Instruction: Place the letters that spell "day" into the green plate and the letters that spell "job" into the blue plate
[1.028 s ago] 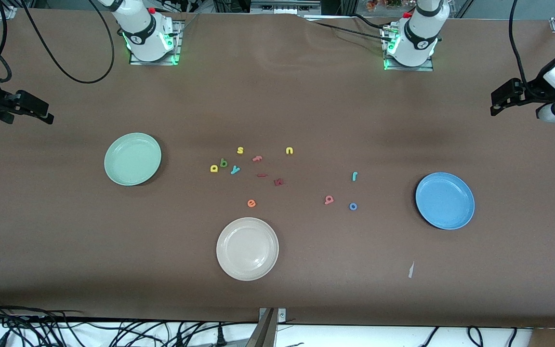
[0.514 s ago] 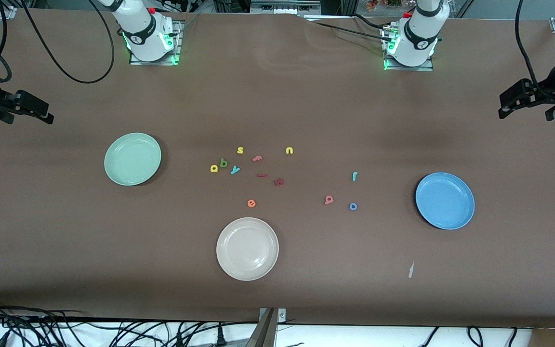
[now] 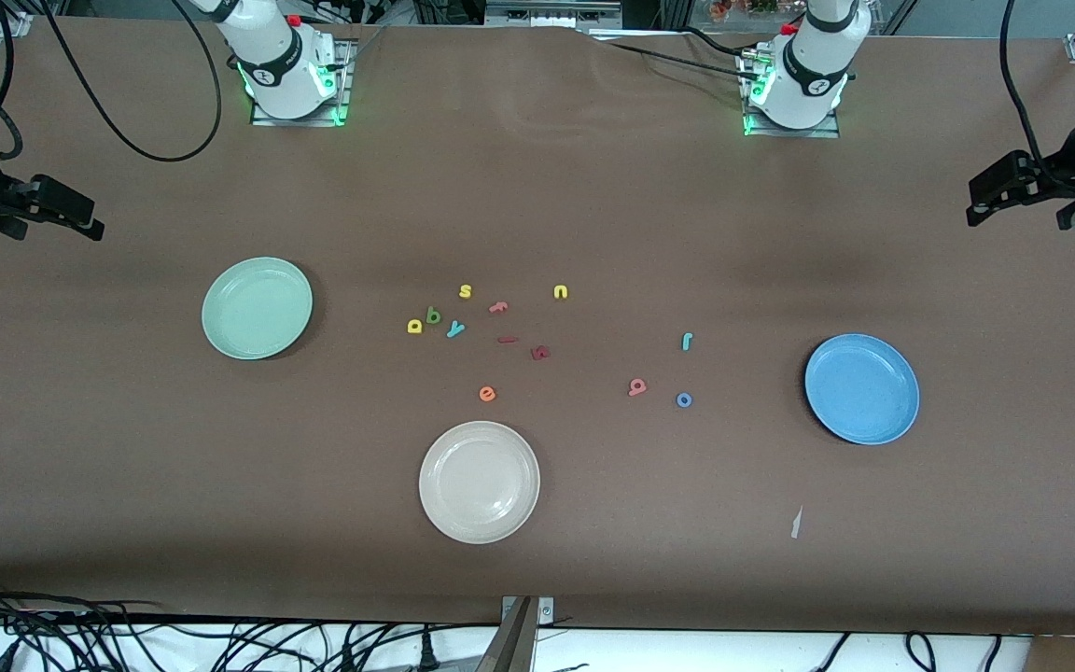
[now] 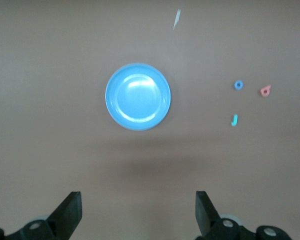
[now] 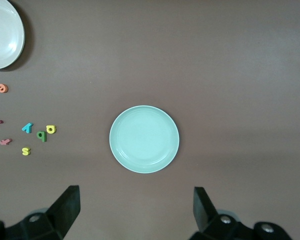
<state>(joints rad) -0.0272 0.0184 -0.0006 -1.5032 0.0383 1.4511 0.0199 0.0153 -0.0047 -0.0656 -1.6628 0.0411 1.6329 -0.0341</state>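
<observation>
The green plate (image 3: 257, 308) (image 5: 144, 139) lies toward the right arm's end and holds nothing. The blue plate (image 3: 861, 388) (image 4: 138, 96) lies toward the left arm's end, also bare. A yellow letter (image 3: 414, 326), a dark green letter (image 3: 433, 316) and a teal "y" (image 3: 455, 329) sit together mid-table. The teal "j" (image 3: 687, 342), pink letter (image 3: 636, 386) and blue "o" (image 3: 684, 399) lie closer to the blue plate. My left gripper (image 3: 974, 213) (image 4: 137, 197) hangs open over bare table at its end. My right gripper (image 3: 90, 226) (image 5: 135, 192) hangs open at its own end.
A cream-white plate (image 3: 479, 482) sits nearest the front camera. A yellow "s" (image 3: 465, 291), a yellow "u" (image 3: 561, 292), an orange "e" (image 3: 487, 394), a salmon piece (image 3: 498, 306) and two red pieces (image 3: 540, 352) lie among the letters. A paper scrap (image 3: 796, 523) lies near the front edge.
My left arm has drawn back toward its end of the table, then held still. The right arm and all letters have not moved.
</observation>
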